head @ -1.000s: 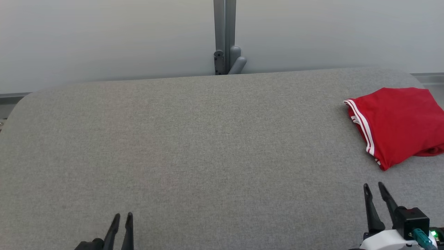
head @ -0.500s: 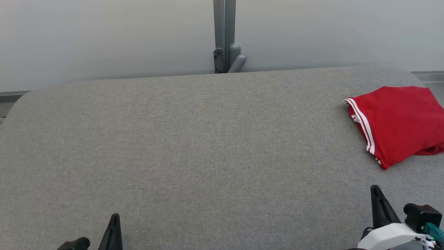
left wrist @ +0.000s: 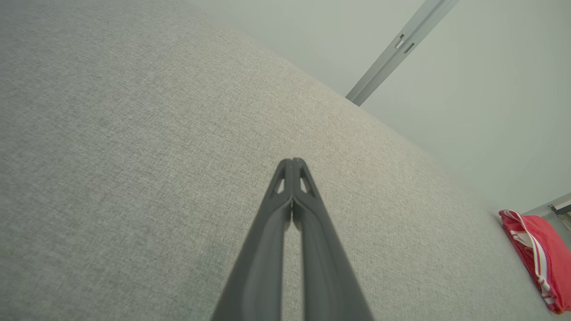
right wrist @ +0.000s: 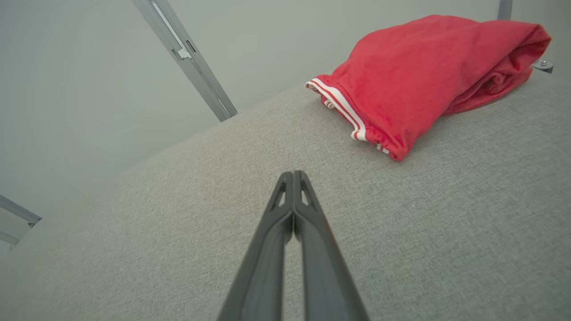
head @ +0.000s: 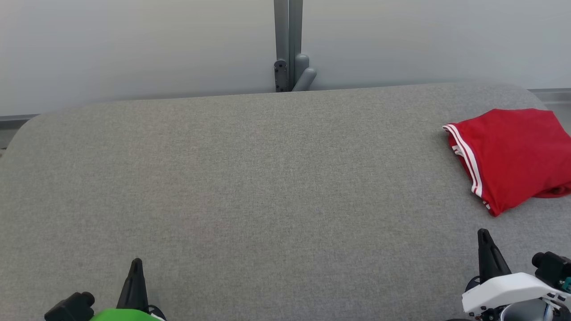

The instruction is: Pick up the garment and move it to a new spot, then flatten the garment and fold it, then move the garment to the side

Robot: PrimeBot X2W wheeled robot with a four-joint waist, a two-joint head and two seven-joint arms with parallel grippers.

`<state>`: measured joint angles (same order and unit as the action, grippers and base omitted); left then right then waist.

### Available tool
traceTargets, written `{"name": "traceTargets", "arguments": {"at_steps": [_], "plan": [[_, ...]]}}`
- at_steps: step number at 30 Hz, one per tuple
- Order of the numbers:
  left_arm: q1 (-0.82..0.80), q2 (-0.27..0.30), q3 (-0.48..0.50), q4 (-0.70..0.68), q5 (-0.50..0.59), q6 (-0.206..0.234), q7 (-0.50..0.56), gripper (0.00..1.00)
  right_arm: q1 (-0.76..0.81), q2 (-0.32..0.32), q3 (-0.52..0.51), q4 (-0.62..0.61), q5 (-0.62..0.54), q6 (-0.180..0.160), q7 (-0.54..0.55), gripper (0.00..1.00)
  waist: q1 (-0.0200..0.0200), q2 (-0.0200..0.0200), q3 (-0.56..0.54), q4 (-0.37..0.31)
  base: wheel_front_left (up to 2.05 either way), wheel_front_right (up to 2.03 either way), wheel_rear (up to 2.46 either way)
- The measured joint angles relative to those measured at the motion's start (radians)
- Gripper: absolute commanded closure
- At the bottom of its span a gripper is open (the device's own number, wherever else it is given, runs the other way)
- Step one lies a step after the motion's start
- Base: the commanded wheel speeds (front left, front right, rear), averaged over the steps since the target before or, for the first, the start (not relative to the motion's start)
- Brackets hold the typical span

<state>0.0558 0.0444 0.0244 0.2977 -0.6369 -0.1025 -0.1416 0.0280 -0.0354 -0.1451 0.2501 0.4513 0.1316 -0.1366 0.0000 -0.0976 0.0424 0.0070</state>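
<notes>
The garment [head: 513, 156] is red with white stripes along one hem, folded into a compact pile at the far right of the grey table [head: 250, 178]; its right side runs off the head view. The same garment [right wrist: 419, 76] lies ahead and right of my right gripper [right wrist: 293, 174], which is shut and empty above the cloth surface. In the head view the right gripper [head: 482, 234] sits low at the right, short of the garment. My left gripper [head: 136, 263] is at the lower left, shut with nothing held. From the left wrist, the left gripper [left wrist: 292, 161] points across bare table, garment [left wrist: 542, 254] far right.
A grey metal post with a bracket [head: 289, 53] stands behind the table's far edge against a pale wall. The table's rounded far-left corner [head: 26, 129] shows. A green patch [head: 125, 315] of the left arm shows at the bottom edge.
Both grippers went from open to shut with nothing in them. Both turned and moved slightly up into the head view. The garment stayed put; the head view shifted slightly.
</notes>
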Motion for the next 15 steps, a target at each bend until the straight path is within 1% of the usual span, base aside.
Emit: {"name": "traceTargets", "arguments": {"at_steps": [3, 4, 5, 10, 15], "plan": [[-0.011, 0.000, 0.004, -0.003, -0.046, 0.002, 0.010, 1.00, -0.010, 0.000, 0.001, 0.004, 0.053, 0.000, 0.012, 1.00, 0.0000, 0.0000, 0.002, 0.000, 0.00, 0.00, 0.00], [-0.011, 0.000, 0.004, -0.003, -0.046, 0.002, 0.010, 1.00, -0.010, 0.000, 0.001, 0.004, 0.053, 0.000, 0.012, 1.00, 0.0000, 0.0000, 0.002, 0.000, 0.00, 0.00, 0.00], [-0.016, 0.000, 0.006, -0.004, -0.071, 0.006, 0.019, 1.00, -0.019, -0.001, 0.002, 0.004, 0.089, 0.000, 0.019, 1.00, 0.0000, 0.0000, 0.003, 0.000, 0.00, 0.00, 0.00], [-0.032, 0.000, 0.011, -0.010, -0.139, 0.007, 0.039, 1.00, -0.033, -0.001, 0.003, 0.010, 0.171, 0.000, 0.038, 1.00, 0.0000, 0.0000, 0.005, -0.001, 0.00, 0.00, 0.00], [-0.042, 0.000, 0.016, -0.014, -0.193, 0.012, 0.053, 1.00, -0.041, -0.002, 0.004, 0.013, 0.233, 0.000, 0.050, 1.00, 0.0000, 0.0000, 0.007, -0.001, 0.00, 0.00, 0.00]]}}
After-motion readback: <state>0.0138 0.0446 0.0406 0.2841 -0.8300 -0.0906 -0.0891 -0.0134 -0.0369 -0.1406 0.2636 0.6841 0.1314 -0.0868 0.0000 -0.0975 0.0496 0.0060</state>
